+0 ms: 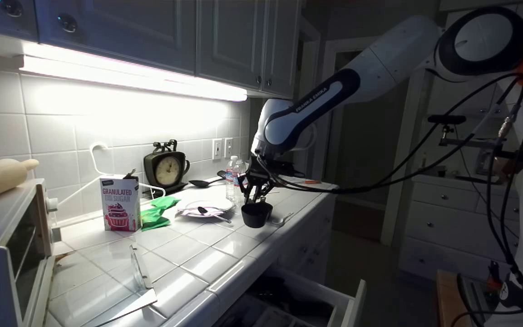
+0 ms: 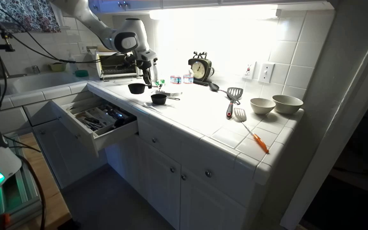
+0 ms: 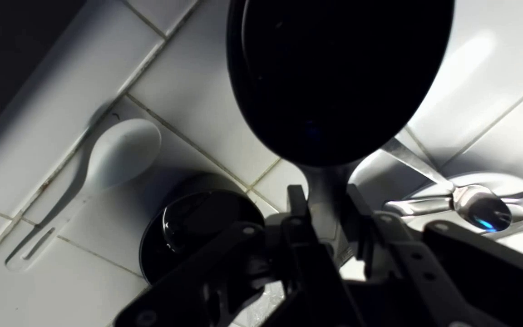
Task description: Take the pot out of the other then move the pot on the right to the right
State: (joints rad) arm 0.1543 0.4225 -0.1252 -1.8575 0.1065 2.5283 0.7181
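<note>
A black pot (image 1: 254,216) hangs from my gripper (image 1: 256,199) by its handle. It also shows in an exterior view (image 2: 136,88), near the counter's front edge, and large at the top of the wrist view (image 3: 338,77). In the wrist view the gripper's fingers (image 3: 327,202) are on both sides of the handle, shut on it. The held pot looks level and apart from the counter. A second, smaller-looking black pot (image 2: 159,99) stands upright on the counter with its handle pointing away from the held pot. The wrist view shows it partly hidden behind the left finger (image 3: 198,218).
A white spoon (image 3: 123,150) lies near the counter edge. A plate with cutlery (image 1: 204,210), water bottles (image 1: 230,177) and a sugar box (image 1: 120,204) stand behind. Bowls (image 2: 262,106), an orange-handled spatula (image 2: 260,143) and other utensils lie farther along. A drawer (image 2: 97,118) hangs open below.
</note>
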